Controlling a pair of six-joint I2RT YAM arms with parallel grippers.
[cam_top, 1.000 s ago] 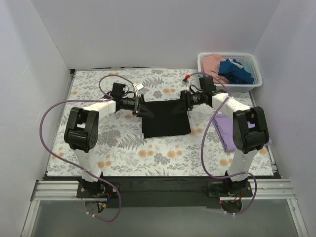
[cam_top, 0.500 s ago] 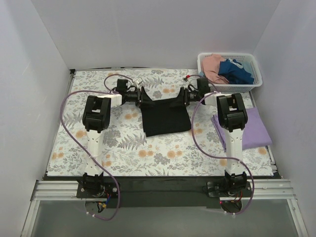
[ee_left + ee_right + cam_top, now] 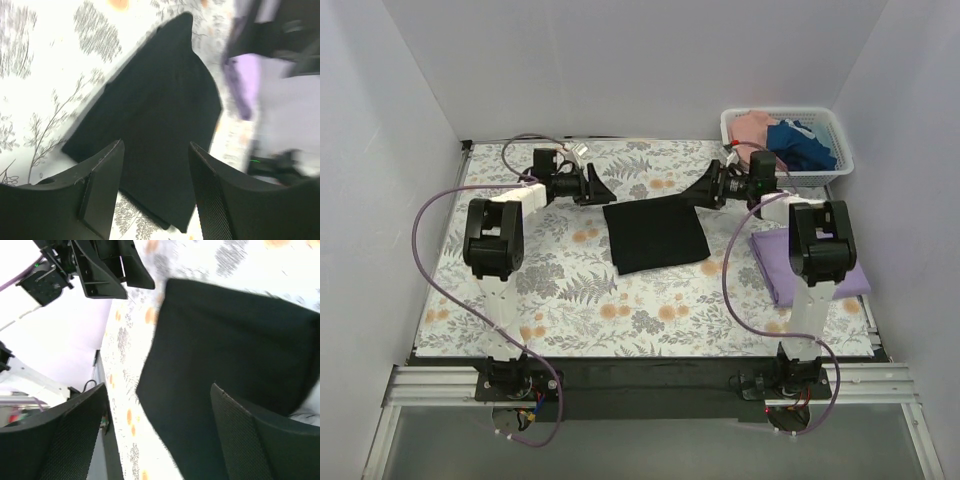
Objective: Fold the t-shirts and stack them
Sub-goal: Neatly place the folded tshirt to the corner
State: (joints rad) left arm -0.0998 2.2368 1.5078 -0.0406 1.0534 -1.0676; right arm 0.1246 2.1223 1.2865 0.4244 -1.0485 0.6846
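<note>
- Floral-print counter [image 3: 580, 300]: both my arms reach across it toward the far edge.
- Black t-shirt [image 3: 655, 233]: folded into a flat rectangle, lying mid-counter, slightly nearer the far edge than the near one. Nothing is stacked on it. It fills most of both wrist views [image 3: 155, 95] [image 3: 225, 350].
- Lavender t-shirt [image 3: 820, 262]: folded, flat by the right edge, well apart from the black one. My right arm partly covers it from above. It shows as a purple blur in the left wrist view [image 3: 245, 82].
- White lattice basket [image 3: 825, 168]: far right corner of the counter.
- Pink t-shirt [image 3: 752, 127]: bunched in the left part of the basket.
- Dark blue t-shirt [image 3: 800, 140]: bunched in the right part of the basket, touching the pink one.
- My left gripper [image 3: 603, 190] [image 3: 155, 146]: just beside the black shirt's far left corner. Fingers [image 3: 100, 185] are spread apart, with no cloth between them.
- My right gripper [image 3: 703, 190] [image 3: 159, 387]: at the shirt's far right corner. Fingers [image 3: 75, 435] are spread wide, gripping nothing. Whether the tips graze the cloth, I cannot tell.
</note>
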